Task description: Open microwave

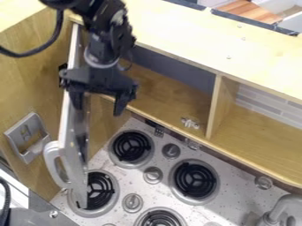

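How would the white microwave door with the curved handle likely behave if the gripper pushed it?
The white microwave door would probably stay stiff, since its long edge runs straight without sagging. It would likely swing rather than slide or tip, as it stands out from the wooden cabinet like a hinged panel. Its curved handle looks rigid and unlikely to flex.

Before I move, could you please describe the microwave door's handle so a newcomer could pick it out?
Find the silver stovetop with black coil burners, then the open door over its left side in view. The handle is the pale, curved loop on that door's lower part; unlike the squarish metal fixture on the wooden wall, it bows outward.
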You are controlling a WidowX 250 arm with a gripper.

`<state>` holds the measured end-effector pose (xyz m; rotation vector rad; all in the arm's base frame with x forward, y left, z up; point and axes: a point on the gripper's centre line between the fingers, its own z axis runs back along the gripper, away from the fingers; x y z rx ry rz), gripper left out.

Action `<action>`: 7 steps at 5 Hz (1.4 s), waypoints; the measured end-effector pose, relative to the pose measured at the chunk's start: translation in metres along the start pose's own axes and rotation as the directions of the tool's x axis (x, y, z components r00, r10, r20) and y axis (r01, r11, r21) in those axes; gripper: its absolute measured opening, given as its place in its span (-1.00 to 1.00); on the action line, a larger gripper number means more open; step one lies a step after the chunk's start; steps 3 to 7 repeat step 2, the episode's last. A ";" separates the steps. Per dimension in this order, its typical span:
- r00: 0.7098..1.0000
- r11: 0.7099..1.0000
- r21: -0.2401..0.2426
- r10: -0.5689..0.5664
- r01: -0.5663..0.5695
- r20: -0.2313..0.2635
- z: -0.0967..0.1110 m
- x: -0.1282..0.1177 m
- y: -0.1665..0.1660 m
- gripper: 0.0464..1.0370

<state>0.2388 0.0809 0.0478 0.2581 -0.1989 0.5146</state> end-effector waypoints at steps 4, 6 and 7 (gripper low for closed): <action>0.996 0.999 0.030 0.026 -0.029 0.086 0.036 0.012 0.005 0.92; 0.996 0.999 0.030 0.026 -0.029 0.086 0.036 0.012 0.005 0.92; 0.996 0.999 0.030 0.026 -0.029 0.086 0.036 0.012 0.005 0.92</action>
